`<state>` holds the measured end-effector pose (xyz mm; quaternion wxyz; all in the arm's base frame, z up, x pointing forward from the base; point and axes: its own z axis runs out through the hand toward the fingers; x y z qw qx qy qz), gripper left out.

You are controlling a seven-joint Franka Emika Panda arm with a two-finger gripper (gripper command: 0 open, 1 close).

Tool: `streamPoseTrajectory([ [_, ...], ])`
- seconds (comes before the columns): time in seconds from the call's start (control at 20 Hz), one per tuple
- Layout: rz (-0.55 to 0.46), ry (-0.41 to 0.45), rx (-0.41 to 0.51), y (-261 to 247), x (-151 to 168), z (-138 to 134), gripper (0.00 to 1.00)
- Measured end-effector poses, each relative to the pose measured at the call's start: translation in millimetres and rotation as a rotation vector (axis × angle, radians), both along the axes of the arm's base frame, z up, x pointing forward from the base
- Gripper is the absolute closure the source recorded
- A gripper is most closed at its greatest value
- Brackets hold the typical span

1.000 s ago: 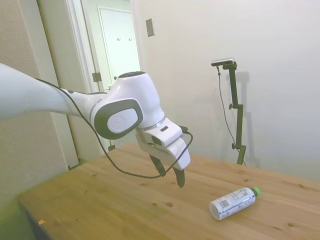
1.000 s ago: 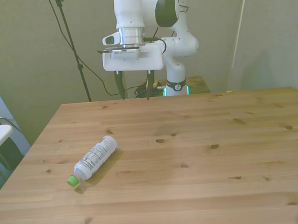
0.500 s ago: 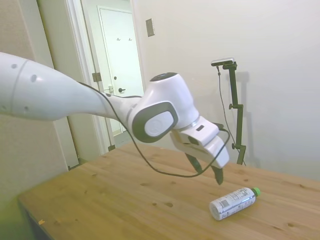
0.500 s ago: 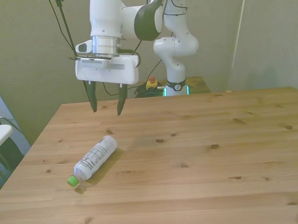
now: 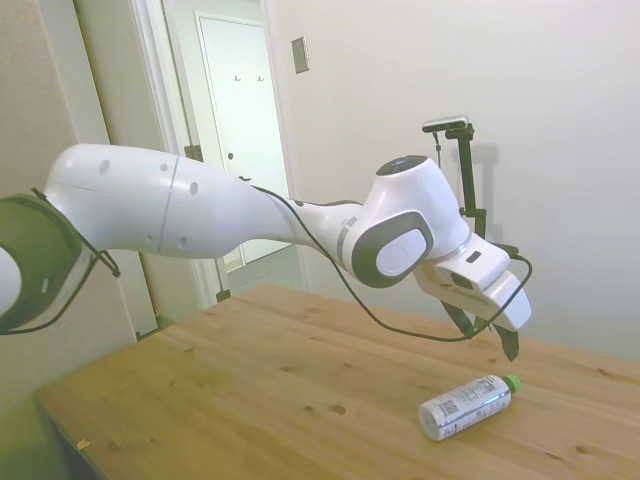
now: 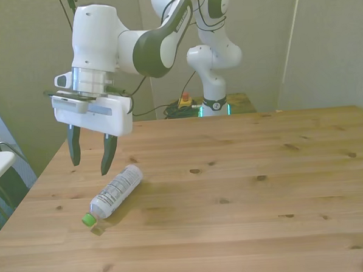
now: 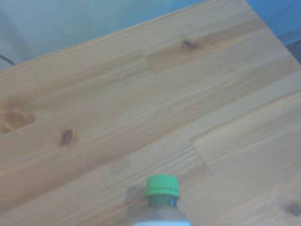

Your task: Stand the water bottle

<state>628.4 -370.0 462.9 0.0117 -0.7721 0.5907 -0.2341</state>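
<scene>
Now I'm approaching: my fingers [image 6: 90, 156] hang spread and empty above the water bottle [image 6: 115, 190], lying flat on the surface [image 6: 245, 187]. Next I'd descend and straddle its body.

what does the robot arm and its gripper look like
The arm is glossy white with rounded, bulging links and dark grey discs and bands at the joints. A thin black cable loops along it to the wrist. The gripper has a white boxy body and two slim, dark, tapering fingers.
</scene>
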Motion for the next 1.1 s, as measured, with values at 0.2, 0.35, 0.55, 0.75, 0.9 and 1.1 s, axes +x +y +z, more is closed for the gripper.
streamPoseTrajectory([
  [0.2, -0.016, 0.019, -0.001, -4.0, 22.2, -30.6, 0.0],
  [0.35, -0.031, 0.025, -0.003, -5.6, 34.6, -46.9, 0.0],
  [0.55, -0.045, 0.045, -0.005, -6.2, 48.3, -74.7, 0.0],
  [0.75, -0.049, 0.057, -0.011, -3.8, 59.5, -93.4, 0.0],
  [0.9, -0.047, 0.065, -0.019, -1.5, 62.9, -98.9, 1.0],
  [1.1, -0.04, 0.081, -0.031, 0.3, 64.0, -103.5, 1.0],
])
